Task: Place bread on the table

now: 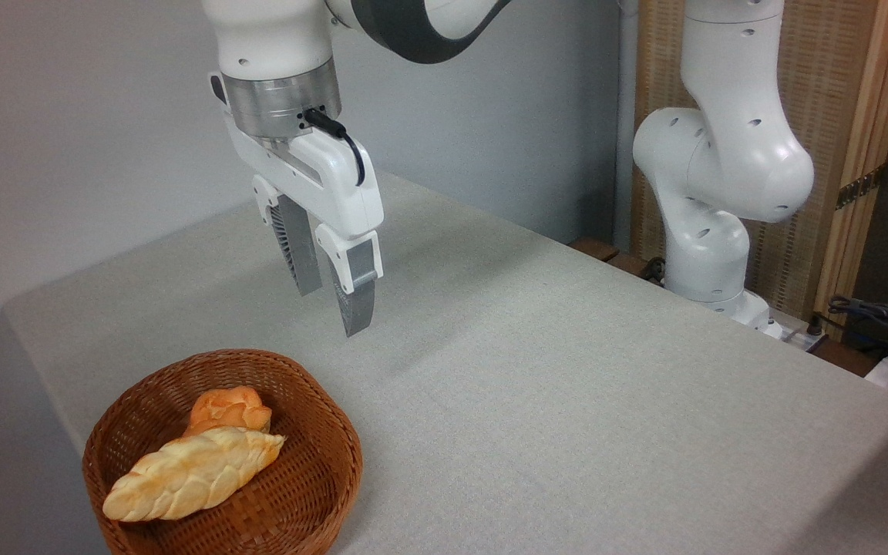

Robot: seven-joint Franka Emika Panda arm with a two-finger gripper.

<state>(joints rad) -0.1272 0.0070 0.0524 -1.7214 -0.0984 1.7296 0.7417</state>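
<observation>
1. Two baked pieces lie in the round brown wicker basket (321, 432) at the table's near left corner: the long braided pale-golden bread (193, 474) and, touching it behind, a small round orange bun (228, 408).
2. The white arm's two-finger gripper (332, 297) hangs above the light grey-beige cloth-covered table (567, 385), up and right of the basket, holding nothing.
3. Its grey ribbed fingers (297, 250) stand fully apart.

1. No readable text, label, brand, number or sign shows anywhere in this view.
2. The white robot arm (721, 154) carries plain casing, with no lettering to make out.
</observation>
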